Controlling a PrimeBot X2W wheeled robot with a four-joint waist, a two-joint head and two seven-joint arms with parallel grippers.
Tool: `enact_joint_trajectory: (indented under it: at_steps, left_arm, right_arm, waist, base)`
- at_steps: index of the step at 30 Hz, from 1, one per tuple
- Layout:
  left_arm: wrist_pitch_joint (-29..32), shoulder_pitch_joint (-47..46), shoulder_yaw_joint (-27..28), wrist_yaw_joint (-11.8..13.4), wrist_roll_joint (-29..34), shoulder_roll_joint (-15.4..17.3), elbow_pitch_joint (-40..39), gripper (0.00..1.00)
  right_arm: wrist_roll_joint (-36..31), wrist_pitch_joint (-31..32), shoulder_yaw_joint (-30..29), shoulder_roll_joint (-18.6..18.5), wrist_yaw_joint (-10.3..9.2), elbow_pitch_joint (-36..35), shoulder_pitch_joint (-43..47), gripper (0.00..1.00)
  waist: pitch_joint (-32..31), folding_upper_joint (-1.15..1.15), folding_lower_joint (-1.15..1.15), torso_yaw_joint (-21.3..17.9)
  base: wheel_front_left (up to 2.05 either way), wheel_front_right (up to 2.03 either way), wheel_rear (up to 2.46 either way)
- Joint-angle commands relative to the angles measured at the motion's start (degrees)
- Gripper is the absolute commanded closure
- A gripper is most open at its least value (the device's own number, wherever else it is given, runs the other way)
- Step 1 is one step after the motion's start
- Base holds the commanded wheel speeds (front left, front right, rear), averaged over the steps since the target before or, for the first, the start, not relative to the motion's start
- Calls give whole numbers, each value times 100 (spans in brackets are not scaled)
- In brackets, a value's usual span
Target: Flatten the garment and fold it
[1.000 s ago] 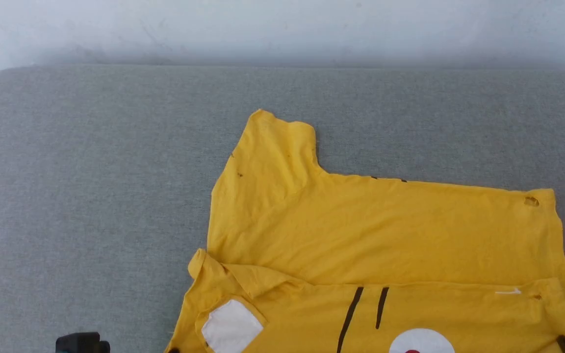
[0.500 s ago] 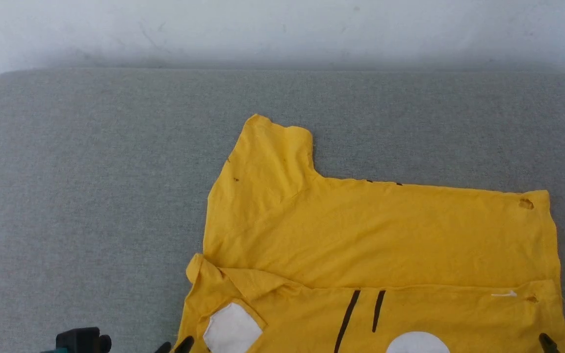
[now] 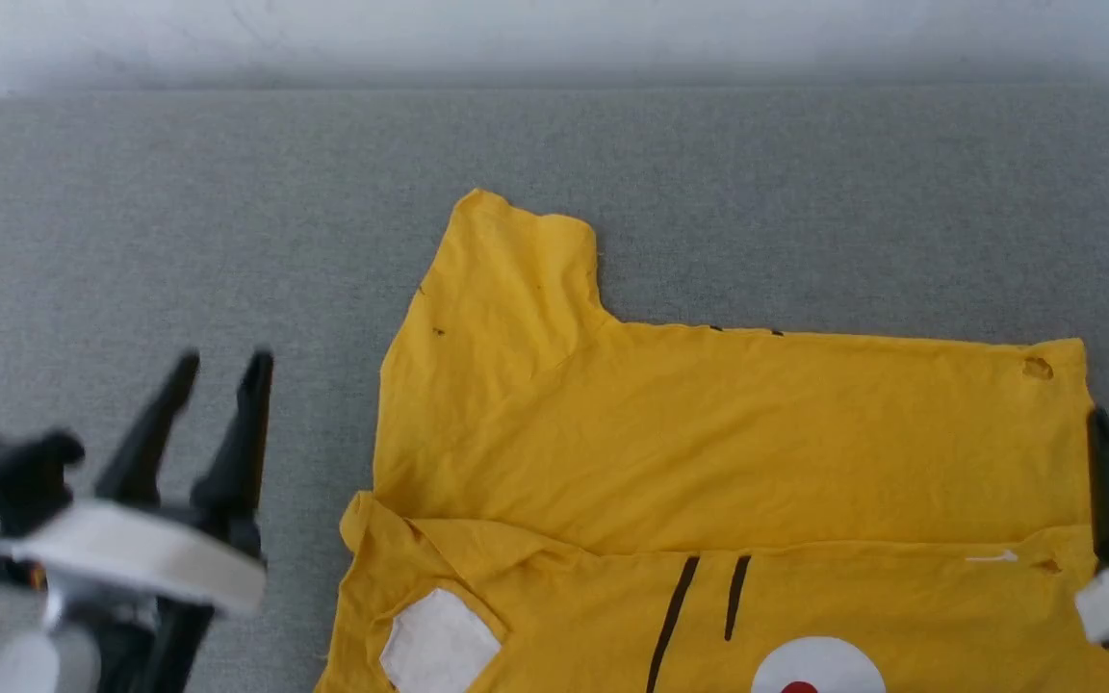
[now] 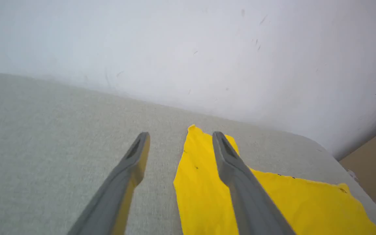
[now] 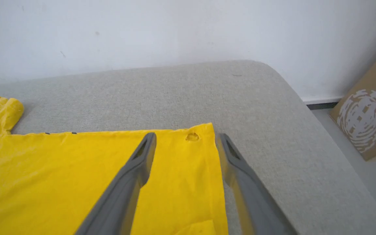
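Looking down, you see the garment (image 3: 709, 433) lying flat on the grey surface (image 3: 131, 212), with a printed layer bearing 2 black lines (image 3: 675, 616) and a white patch (image 3: 439, 645) across its near part. Your left gripper (image 3: 224, 366) hangs near the shirt's left edge, fingers spread, empty. Your right gripper (image 5: 186, 138) is spread too, 1 finger either side of the right edge by a small hole (image 3: 1038, 368).

Head overhead, wrists low — garment (image 3: 728, 443) shared
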Motion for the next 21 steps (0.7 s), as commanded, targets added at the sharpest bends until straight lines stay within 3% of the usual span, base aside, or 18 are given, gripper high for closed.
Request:
enact_joint_trajectory:
  at_steps: [1, 6, 12, 21]
  left_arm:
    - [-51, -498, -70, -46, 219, 87, 97, 0]
    - [362, -2328, -583, -345, 793, 413, 726, 0]
    - [1271, -4227, -1405, -818, 778, 637, 1656, 0]
    - [2142, -5396, -2630, -899, -8, 1260, 2327, 0]
  right_arm:
    - [-67, -146, 96, 2, -4, -4, -194, 0]
    - [-140, -455, 417, 2, -4, 141, -601, 0]
    - [-213, -654, 647, 2, -4, 296, -949, 0]
    - [-161, -934, 916, 2, -4, 592, -1380, 0]
  waist:
    - [250, 0, 0, -28]
    - [713, 0, 0, -70]
    - [1327, 0, 0, -225]
    - [1984, 0, 0, -631]
  base:
    - [0, 0, 0]
    - [0, 0, 0]
    - [0, 0, 0]
    - [0, 0, 0]
